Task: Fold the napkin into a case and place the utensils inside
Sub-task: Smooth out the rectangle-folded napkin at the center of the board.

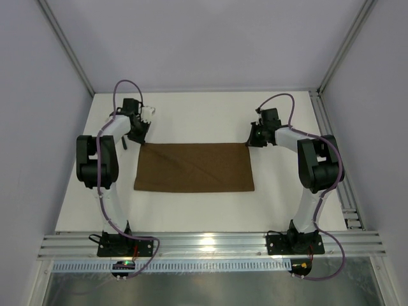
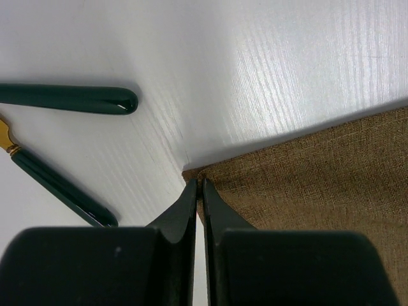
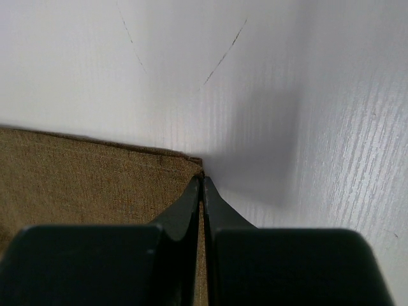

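Note:
The brown napkin [image 1: 194,167] lies flat on the table as a wide rectangle with a faint diagonal crease. My left gripper [image 1: 138,136] is shut on its far left corner [image 2: 199,175]. My right gripper [image 1: 253,138] is shut on its far right corner [image 3: 194,162]. Two utensils with dark handles lie just left of the napkin in the left wrist view: one handle [image 2: 70,99] points right, the other [image 2: 60,188] shows a gold neck at its upper end. Their heads are out of view.
The white table [image 1: 204,115] is bounded by metal frame rails at the front and right [image 1: 331,127]. The arm bases stand at the near edge [image 1: 121,242].

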Controlling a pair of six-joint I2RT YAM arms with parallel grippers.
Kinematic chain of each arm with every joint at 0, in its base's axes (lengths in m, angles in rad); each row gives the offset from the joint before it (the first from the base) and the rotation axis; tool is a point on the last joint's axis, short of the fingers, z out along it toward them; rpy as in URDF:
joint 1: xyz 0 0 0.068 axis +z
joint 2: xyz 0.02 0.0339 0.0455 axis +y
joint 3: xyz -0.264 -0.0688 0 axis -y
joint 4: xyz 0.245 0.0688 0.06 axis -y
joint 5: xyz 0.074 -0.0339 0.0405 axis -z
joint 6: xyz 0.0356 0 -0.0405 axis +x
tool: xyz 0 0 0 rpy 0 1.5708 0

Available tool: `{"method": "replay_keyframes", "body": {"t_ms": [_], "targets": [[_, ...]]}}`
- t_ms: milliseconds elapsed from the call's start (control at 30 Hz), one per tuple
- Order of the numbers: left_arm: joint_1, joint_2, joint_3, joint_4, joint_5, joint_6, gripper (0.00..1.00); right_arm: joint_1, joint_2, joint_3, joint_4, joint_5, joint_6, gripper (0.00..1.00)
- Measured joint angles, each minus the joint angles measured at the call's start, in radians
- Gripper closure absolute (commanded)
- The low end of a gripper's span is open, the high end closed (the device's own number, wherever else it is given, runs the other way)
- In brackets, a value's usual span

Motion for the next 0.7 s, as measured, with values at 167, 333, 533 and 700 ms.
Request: {"method": "replay_keyframes", "body": {"t_ms": [167,333,533,700], "targets": [[0.0,0.0,0.0,0.011,0.0,0.0,0.97,0.0,-0.015,0.0,0.002,0.001,0.0,0.97],[0.0,0.0,0.0,0.013,-0.008,-0.001,0.97,0.0,-0.037,0.012,0.007,0.0,0.0,0.97],[-0.001,0.0,0.0,0.018,-0.017,-0.005,0.96,0.0,-0.037,0.013,0.016,0.0,0.005,0.97],[-0.003,0.0,0.0,0.026,-0.024,-0.005,0.96,0.0,-0.037,0.013,0.029,0.0,0.016,0.97]]}}
